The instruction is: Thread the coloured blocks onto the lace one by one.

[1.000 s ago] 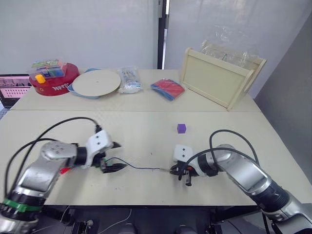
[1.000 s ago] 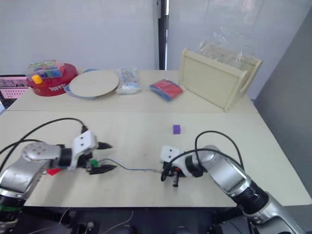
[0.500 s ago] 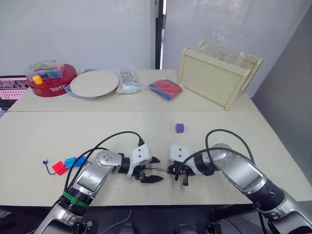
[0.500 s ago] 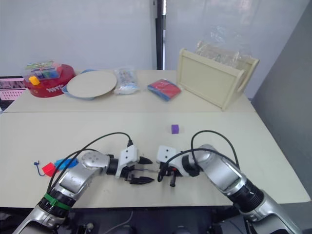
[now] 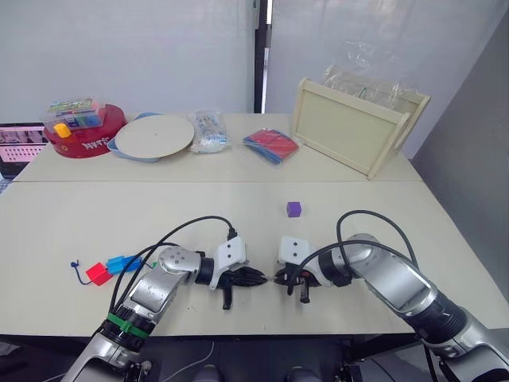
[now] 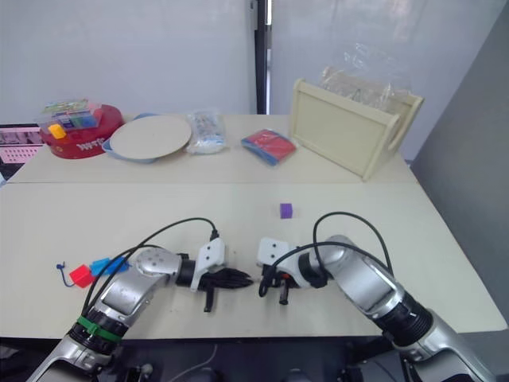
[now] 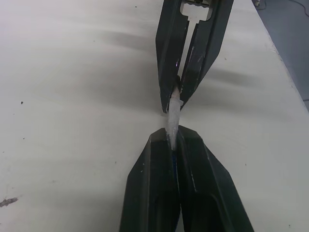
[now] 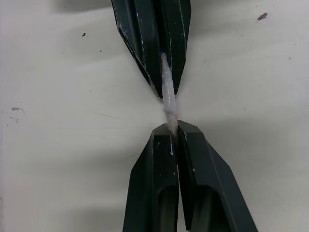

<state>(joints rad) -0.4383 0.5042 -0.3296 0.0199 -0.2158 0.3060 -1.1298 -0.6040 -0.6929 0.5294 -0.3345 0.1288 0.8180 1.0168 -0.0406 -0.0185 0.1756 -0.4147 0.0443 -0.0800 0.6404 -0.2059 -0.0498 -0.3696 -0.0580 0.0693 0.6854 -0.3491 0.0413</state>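
The pale stiff tip of the lace (image 7: 172, 123) bridges the small gap between my two grippers near the table's front edge. My left gripper (image 5: 261, 276) is shut on one end of that tip, and my right gripper (image 5: 280, 278) is shut on the other end, nose to nose with it. In the right wrist view the tip (image 8: 168, 96) runs straight from my right gripper (image 8: 171, 128) into the left one's fingers (image 8: 145, 43). A red block (image 5: 98, 273) and blue blocks (image 5: 121, 262) lie far left, by the lace's knotted end (image 5: 73, 265). A purple block (image 5: 294, 208) sits alone beyond the grippers.
At the back stand a round red tub (image 5: 79, 134), a pale plate (image 5: 156, 135), a clear bag (image 5: 209, 130), a red and blue packet (image 5: 273, 145) and a wooden tray (image 5: 356, 123) on its side. Black cables loop over both forearms.
My left gripper came right from the blocks to the lace tip and went from wide open to shut on it. The right gripper has stayed shut in place.
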